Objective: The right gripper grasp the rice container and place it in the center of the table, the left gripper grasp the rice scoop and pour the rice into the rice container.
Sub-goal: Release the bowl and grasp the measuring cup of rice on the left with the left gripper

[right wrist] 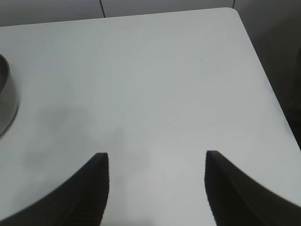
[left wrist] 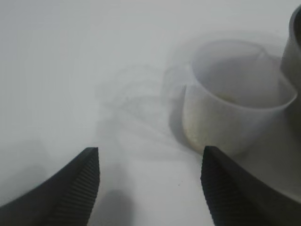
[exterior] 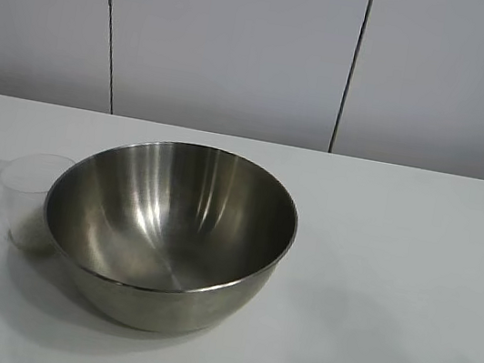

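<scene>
We judge the bowl-placing step done, with the rice container point(exterior: 169, 230) upright near the desk point(exterior: 409, 291) centre, so our empty, wide-open left hand point(left wrist: 150, 188) must next close on the upright rice scoop point(left wrist: 235, 113) touching the bowl's left, while the right hand point(right wrist: 156, 186) hovers open and empty.

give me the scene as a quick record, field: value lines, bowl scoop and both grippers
rice container: steel bowl upright on the table, inside looks empty
rice scoop: clear cup by the bowl's left side, some rice at its bottom
left gripper: open, low near the scoop, holding nothing
right gripper: open over bare table, bowl's edge off to one side
</scene>
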`<action>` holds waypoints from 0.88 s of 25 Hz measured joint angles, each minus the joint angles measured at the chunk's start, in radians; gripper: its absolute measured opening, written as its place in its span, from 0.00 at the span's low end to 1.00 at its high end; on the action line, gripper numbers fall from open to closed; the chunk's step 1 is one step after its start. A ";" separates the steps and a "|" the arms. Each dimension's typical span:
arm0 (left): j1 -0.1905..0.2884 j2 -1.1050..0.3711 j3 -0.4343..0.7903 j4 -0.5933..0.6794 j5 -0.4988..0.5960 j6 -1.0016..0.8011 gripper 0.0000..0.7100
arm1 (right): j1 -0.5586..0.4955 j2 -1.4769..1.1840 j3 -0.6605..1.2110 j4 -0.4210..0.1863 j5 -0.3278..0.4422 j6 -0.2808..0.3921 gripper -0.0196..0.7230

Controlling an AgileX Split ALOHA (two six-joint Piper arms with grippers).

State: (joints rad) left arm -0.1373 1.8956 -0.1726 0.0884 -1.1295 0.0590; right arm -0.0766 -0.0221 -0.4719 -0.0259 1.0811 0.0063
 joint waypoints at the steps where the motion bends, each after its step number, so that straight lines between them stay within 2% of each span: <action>1: 0.000 0.014 -0.015 0.000 0.000 0.038 0.64 | 0.000 0.000 0.000 0.000 0.000 0.000 0.58; 3: 0.001 0.023 -0.042 -0.001 -0.004 0.107 0.64 | 0.000 0.000 0.000 0.000 0.000 0.000 0.58; 7: 0.037 0.048 -0.089 0.015 -0.022 0.183 0.64 | 0.000 0.000 0.000 0.001 0.001 0.000 0.58; 15: 0.101 0.118 -0.114 0.092 -0.023 0.167 0.64 | 0.000 0.000 0.000 0.001 0.000 0.000 0.58; 22: 0.116 0.162 -0.178 0.175 -0.022 0.057 0.64 | 0.000 0.000 0.000 0.001 0.000 0.000 0.58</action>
State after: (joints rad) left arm -0.0211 2.0576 -0.3505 0.2630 -1.1516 0.1158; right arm -0.0766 -0.0221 -0.4716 -0.0250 1.0813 0.0063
